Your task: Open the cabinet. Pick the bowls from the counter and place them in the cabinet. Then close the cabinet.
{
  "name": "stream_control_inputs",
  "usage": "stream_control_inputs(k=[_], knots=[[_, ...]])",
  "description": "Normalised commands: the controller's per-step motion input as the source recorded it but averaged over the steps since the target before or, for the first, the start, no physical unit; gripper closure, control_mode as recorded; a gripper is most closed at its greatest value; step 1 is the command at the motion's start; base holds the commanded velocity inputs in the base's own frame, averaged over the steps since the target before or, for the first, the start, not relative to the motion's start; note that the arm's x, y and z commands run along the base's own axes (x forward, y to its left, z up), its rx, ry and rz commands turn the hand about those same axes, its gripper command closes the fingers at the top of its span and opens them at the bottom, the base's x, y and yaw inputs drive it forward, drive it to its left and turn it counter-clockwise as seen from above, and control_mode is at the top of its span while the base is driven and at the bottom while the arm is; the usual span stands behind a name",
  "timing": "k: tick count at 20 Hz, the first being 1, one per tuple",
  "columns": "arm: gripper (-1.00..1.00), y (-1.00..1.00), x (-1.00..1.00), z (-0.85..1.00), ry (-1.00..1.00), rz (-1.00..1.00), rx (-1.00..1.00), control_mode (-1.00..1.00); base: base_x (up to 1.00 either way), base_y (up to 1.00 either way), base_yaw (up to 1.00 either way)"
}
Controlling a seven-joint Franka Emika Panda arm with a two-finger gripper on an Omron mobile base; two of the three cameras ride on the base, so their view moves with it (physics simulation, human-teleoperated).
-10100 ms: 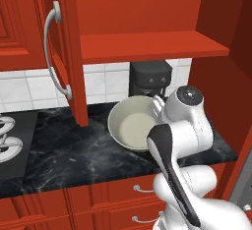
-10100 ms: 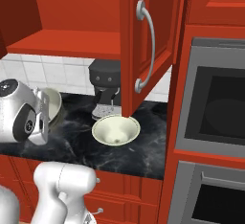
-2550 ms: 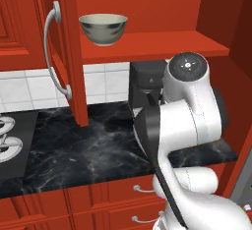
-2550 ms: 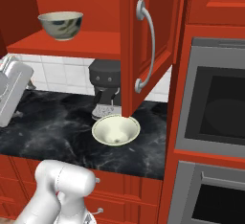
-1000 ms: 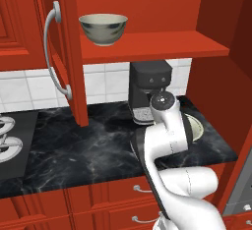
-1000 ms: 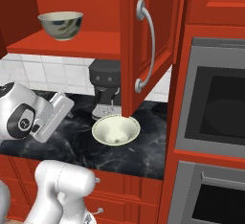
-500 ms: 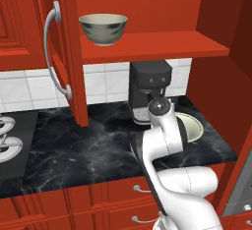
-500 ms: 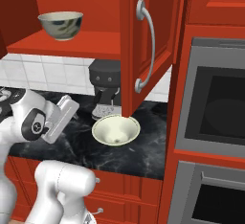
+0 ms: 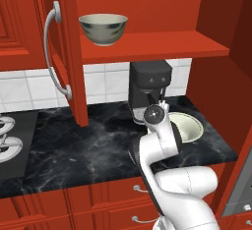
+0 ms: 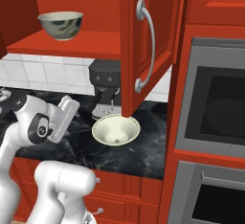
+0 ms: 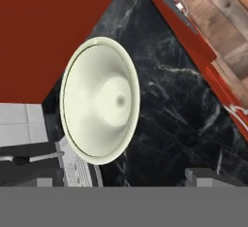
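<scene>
You've got 1 bowl (image 9: 103,28) up on the cabinet shelf (image 9: 147,47) already; the shallow bowl (image 10: 116,130) sits on the tabletop (image 10: 143,153), so your pincer (image 10: 66,109) hangs beside it, spread wide and empty.

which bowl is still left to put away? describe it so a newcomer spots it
On the black marble counter, just in front of the dark coffee machine, sits a wide shallow cream bowl. Unlike the deeper bowl with dark marks on the cabinet shelf, it is plain inside.

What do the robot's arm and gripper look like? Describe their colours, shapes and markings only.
The arm is glossy white, built of rounded tube sections with dark grey joint bands and a round dark cap at one joint. The hand is a white block; the gripper has small dark grey fingertips. No cables or markings show.
</scene>
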Motion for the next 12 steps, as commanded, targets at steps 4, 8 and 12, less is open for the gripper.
stream_control_inputs(k=[4,8,12], knots=[[-1.0,0.0,0.23,-0.28,-0.06,0.0,0.0,-1.0,0.0,0.0,0.0],[-1.0,0.0,0.19,-0.28,-0.04,0.0,0.0,-1.0,0.0,0.0,0.0],[-1.0,-0.07,0.18,-0.27,-0.08,0.0,0.0,-1.0,0.0,0.0,0.0]])
